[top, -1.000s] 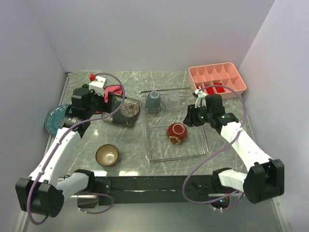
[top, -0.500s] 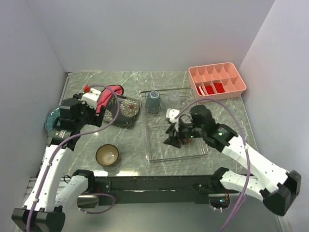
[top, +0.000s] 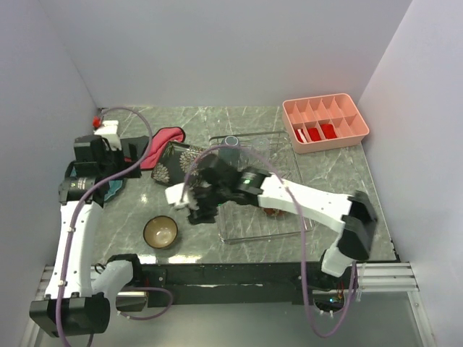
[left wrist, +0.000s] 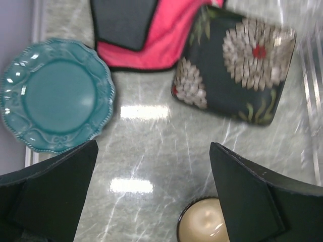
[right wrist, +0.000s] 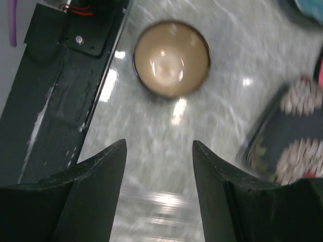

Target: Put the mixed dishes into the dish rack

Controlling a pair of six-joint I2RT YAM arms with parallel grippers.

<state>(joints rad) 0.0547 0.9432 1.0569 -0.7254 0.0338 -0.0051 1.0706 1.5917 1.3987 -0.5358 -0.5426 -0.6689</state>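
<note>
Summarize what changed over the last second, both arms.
The right gripper swung left from the dish rack's far right side, across it, and now hangs open and empty just short of the cream-lined bowl. The left gripper pulled back left from the square plate, jaws wide, holding nothing. The right gripper let go of the red bowl in the rack. Bowl, square plate, blue plate and mug stayed put.

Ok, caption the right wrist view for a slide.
Open, empty right hand, cream-lined bowl just ahead.
</note>
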